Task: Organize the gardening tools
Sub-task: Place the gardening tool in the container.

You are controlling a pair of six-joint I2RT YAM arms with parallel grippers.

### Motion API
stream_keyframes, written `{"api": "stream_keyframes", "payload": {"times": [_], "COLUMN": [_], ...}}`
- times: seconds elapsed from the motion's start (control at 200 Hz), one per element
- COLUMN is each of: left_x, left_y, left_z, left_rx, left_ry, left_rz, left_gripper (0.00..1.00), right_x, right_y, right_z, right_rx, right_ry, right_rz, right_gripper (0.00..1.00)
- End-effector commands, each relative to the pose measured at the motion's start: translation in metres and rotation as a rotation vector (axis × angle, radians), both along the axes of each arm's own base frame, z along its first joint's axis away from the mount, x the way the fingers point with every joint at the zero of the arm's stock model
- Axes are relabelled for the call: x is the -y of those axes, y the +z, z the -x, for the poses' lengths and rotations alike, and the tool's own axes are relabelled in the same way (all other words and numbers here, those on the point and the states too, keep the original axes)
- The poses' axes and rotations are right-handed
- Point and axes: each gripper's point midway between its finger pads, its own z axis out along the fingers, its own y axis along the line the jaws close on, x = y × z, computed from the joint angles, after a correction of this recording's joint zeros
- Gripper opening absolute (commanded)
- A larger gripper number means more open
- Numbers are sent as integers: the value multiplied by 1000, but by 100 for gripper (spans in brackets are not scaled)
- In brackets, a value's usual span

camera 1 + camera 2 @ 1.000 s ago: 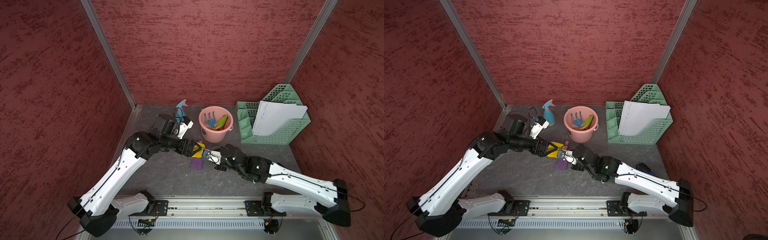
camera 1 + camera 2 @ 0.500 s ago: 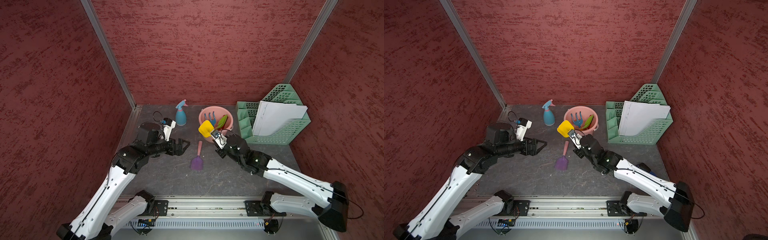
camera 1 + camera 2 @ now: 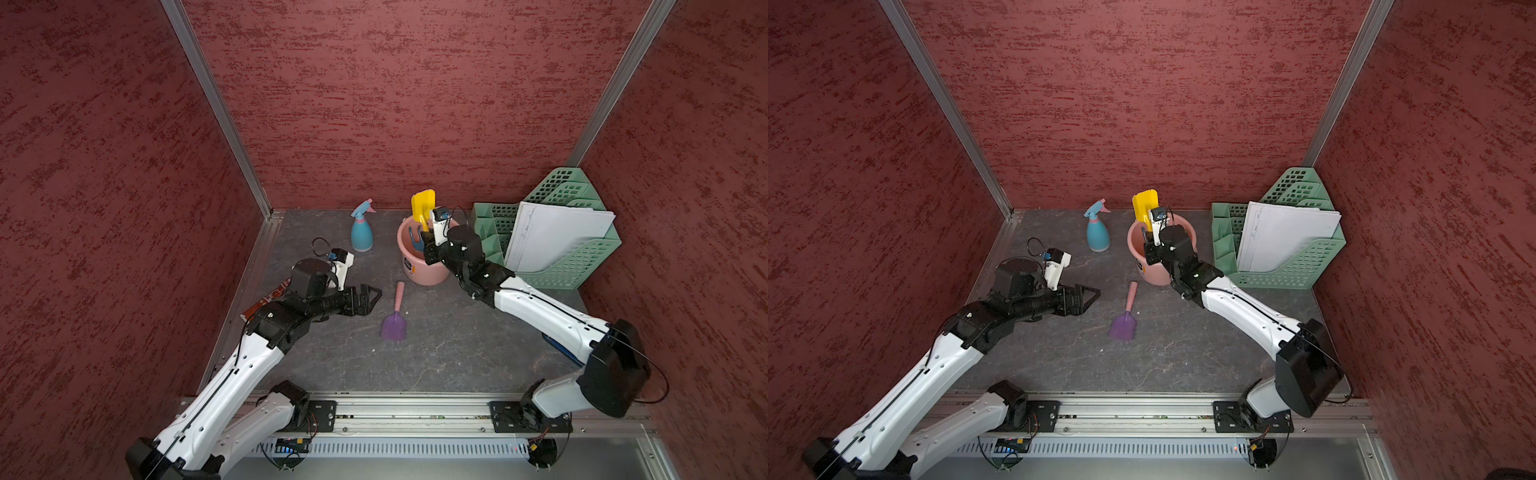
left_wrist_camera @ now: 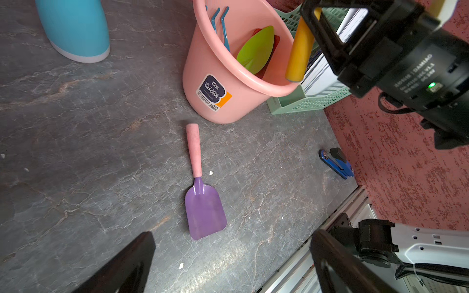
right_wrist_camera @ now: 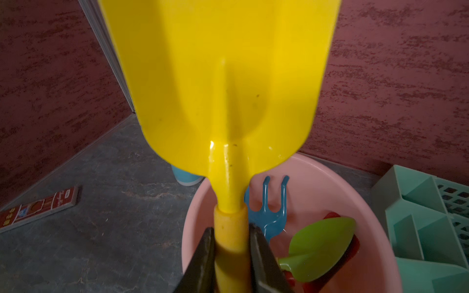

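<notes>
Two risks for you here: the yellow shovel hangs handle-down over the pink bucket, w/ the blue claw & green trowel already inside, so if you lower off-centre the handle could snag them, or catch the rim & tip the bucket. Your right gripper is clamped narrow on the shovel's handle, just below the blade. Your left gripper is spread wide, holding nothing, near the purple scoop lying flat on the table; the spray bottle stands near the bucket.
</notes>
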Motion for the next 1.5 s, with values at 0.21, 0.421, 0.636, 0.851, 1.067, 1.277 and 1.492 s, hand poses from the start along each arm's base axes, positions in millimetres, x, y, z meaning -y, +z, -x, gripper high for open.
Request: {"api": "stream_keyframes", "payload": {"times": [0.21, 0.421, 0.636, 0.851, 1.067, 1.277, 1.492], "left_x": [10, 18, 32, 55, 84, 97, 90], "left_y": [-9, -26, -55, -80, -101, -133, -173], "left_z": [-15, -26, -40, -59, -75, -88, -95], "left_rx": [31, 13, -23, -44, -53, -109, -185], "left_ry": [11, 25, 53, 54, 33, 39, 85], "left_rz": [-5, -64, -199, -230, -269, -378, -495], "left_gripper": [100, 100, 100, 100, 100, 94, 81], "right_x": [13, 20, 28, 32, 49, 81, 114], "right_y": [-5, -28, -36, -26, -2, 15, 26], "right_z": [-51, -60, -57, -50, -33, 8, 57], "right_rx": [35, 10, 1, 22, 54, 40, 44], "right_ry": [-127, -186, -209, -210, -238, -287, -310], "right_rz": [-133, -92, -95, -114, -133, -186, -229], "right_gripper": [0, 0, 26, 56, 66, 74, 79]}}
